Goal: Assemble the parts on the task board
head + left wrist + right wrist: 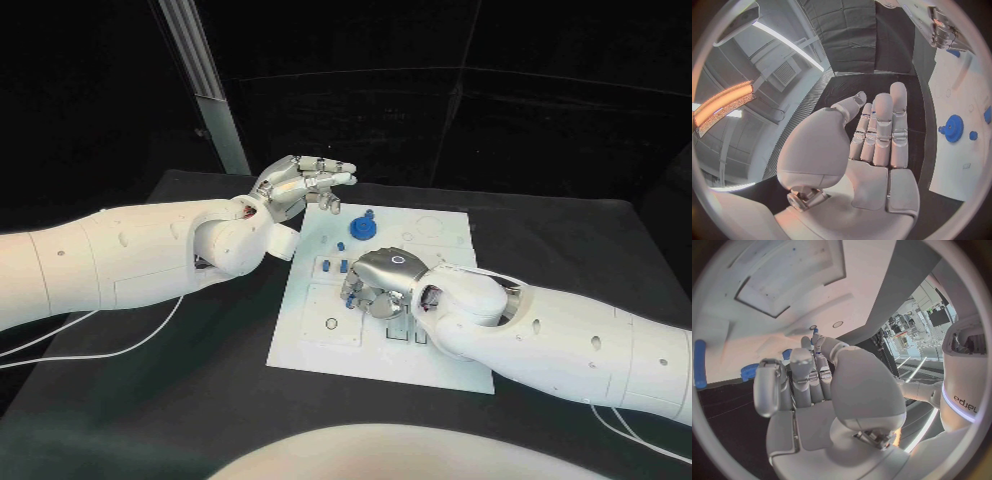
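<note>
The white task board lies in the middle of the black table. On it stand a blue gear and several small blue pegs. My right hand hovers low over the board's middle with its fingers curled down. It pinches a small blue part between thumb and a fingertip. My left hand is raised above the board's far left corner, palm flat and fingers straight, holding nothing. In the left wrist view the gear sits to the right of the fingers, with the right hand further off.
A long blue peg and the gear lie on the board past my right hand. White cables run across the table at the left. A pale pillar stands behind the table's far left corner.
</note>
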### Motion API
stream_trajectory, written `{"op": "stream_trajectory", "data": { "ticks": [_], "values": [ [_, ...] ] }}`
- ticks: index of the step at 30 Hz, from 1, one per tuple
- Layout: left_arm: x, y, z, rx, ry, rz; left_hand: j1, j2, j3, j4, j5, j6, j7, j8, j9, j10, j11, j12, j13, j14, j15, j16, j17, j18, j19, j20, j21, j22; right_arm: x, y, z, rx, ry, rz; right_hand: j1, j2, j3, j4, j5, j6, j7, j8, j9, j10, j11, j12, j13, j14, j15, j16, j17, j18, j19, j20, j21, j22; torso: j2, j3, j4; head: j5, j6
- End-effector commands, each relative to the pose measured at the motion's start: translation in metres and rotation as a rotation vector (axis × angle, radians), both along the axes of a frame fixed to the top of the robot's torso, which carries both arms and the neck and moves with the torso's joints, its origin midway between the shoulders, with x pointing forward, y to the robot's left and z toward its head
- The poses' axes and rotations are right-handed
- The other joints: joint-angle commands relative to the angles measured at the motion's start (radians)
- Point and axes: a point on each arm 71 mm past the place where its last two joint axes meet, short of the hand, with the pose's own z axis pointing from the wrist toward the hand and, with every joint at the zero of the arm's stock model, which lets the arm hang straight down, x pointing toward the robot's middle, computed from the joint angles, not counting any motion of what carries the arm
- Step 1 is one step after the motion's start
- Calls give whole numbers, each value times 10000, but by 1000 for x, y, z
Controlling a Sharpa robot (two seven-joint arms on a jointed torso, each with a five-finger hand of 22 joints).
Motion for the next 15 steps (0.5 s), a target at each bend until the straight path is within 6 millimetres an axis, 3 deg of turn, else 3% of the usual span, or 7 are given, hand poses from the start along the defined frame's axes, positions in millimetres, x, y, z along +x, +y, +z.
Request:
{"op": "stream_trajectory", "data": {
  "ticks": [1,15],
  "values": [
    [0,0,1,-97,-16,-85,10,87,-56,10,32,-24,10,31,-13,-57,-12,68,-15,-76,6,-34,-9,64,-63,39,-51,-8,-2,0,1,26,-235,32,-101,1,28,-5,38,14,37,49,11,51,8,-40,11,283,-67,64,17,-90,91,-9,67,203,2,2,-3,-2,-18],
    [1,1,1,-70,12,-68,10,87,-56,10,32,-24,10,31,-13,-57,-12,68,-15,-76,6,-34,-9,64,-63,39,-51,-8,-2,-5,0,-64,-266,-7,-110,4,26,-7,39,23,33,53,14,58,5,-40,14,286,-68,93,40,-93,99,-8,82,225,2,-4,3,-5,-46]
  ]
}}
